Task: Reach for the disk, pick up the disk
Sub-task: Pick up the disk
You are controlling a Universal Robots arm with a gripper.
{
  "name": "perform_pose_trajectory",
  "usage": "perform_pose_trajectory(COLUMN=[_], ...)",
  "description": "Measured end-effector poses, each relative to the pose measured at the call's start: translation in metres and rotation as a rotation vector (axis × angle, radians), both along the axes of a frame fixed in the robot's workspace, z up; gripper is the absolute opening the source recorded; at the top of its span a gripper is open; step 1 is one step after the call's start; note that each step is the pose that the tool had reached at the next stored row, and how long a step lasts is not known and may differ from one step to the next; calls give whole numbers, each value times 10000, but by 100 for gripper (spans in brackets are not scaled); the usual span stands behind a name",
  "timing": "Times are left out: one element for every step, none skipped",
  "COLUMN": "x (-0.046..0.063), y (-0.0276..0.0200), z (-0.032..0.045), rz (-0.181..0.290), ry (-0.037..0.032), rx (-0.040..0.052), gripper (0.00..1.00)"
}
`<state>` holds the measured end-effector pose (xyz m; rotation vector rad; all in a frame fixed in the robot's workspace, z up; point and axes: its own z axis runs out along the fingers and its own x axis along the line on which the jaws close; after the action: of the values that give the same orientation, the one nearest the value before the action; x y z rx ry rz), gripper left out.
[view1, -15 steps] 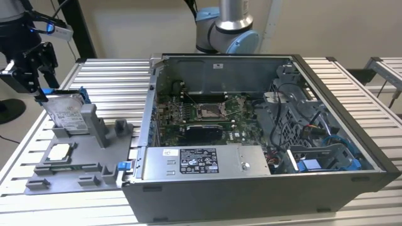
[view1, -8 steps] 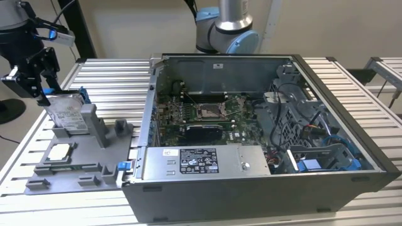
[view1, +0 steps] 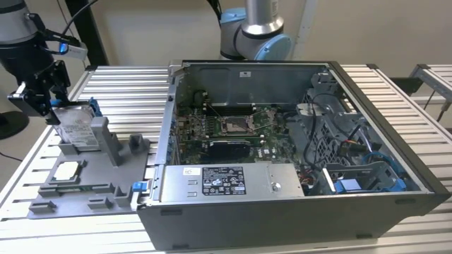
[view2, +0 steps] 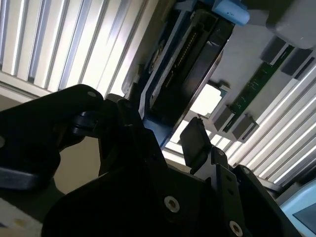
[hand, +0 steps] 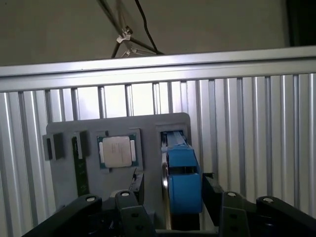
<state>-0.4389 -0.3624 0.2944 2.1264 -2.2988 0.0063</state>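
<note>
End effector [hand: 174, 183] wide astride upright disk [hand: 182, 170]; chip [hand: 117, 150] nearby on grey fixture [hand: 148, 123].

arm [view1: 255, 18]: silver tube, pale-blue joint cap [view1: 274, 47] | claw [hand: 174, 190]: black, silver screws [view2: 171, 203] | cable [view1: 76, 22]: thin, probably black

A plain beige wall [view1: 155, 32] backs a table [view1: 395, 95] of ribbed aluminium, whose slats [view2: 59, 39] gleam under bright light in the second wrist view. A black post [view1: 90, 32] stands before the wall at the exterior view's left; a second slatted table [view1: 436, 74] sits at its right.
</note>
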Motion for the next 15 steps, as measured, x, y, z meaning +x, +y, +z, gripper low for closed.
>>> perform_pose_trajectory(x=[0,0,-1,-1,-1,-2,-3,-4,-5,-7,-8,-9,-11,-12,-12], y=[0,0,0,0,0,0,0,0,0,0,0,0,1,0,0], z=[-19,-36,-55,-72,-91,-108,-126,-146,-165,-182,-201,-219,-238,-255,-273], rz=[0,0,-1,-1,-1,-1,-1,1,1,2,2,3,3,3,3], ry=[0,1,1,0,0,1,0,0,0,1,0,0,0,0,0], rx=[0,-1,0,-1,-1,-1,0,0,0,-1,0,0,0,0,0], gripper=[100,100,100,100,100,100,100,100,100,100,100,100,100,100,100])
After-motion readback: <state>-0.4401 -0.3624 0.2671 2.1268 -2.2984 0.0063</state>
